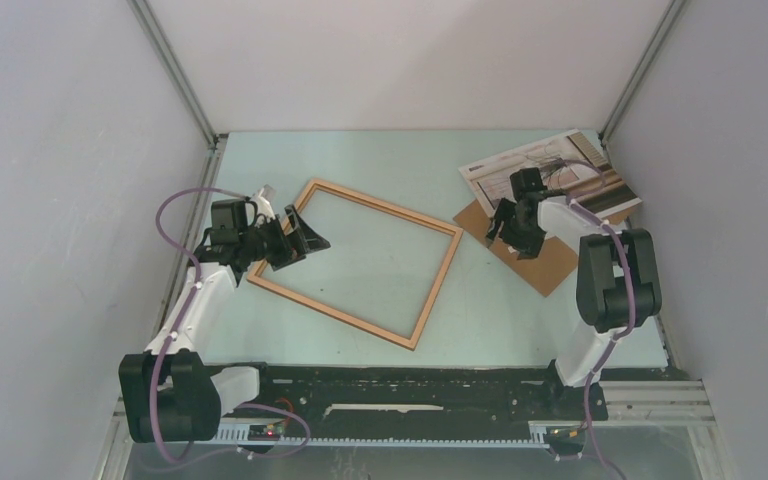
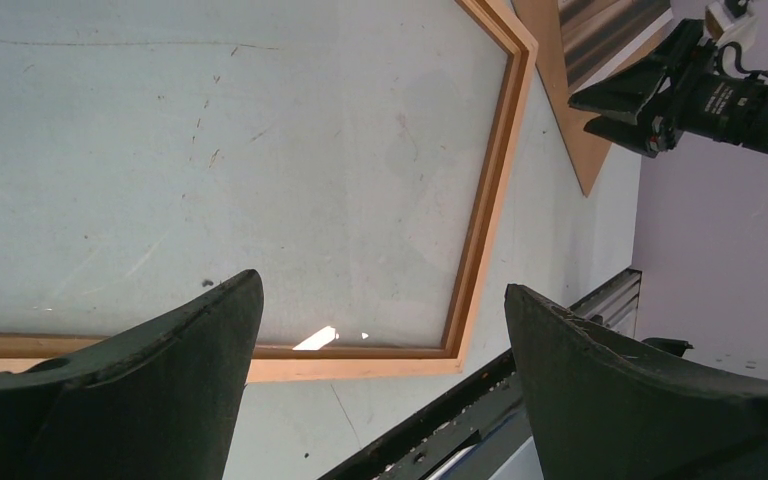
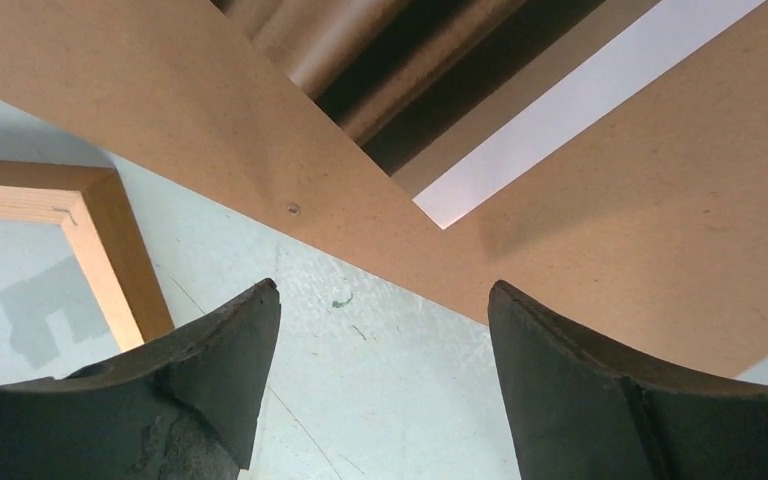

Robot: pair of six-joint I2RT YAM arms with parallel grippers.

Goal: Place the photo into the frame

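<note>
Frame (image 1: 436, 288): laid flat.
Photo (image 1: 560, 165): rested on the brown board (image 1: 550, 268) (far right).
Left claw (image 2: 382, 285): spread open over the frame.
Right claw (image 3: 382, 285): spread open above the board's edge.

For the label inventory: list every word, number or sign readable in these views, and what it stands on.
Nothing can be read.
Dark print on the white border of the photo: too small.
White lettering on the right arm: blurred.
The frame and backing board: no text visible.
</note>
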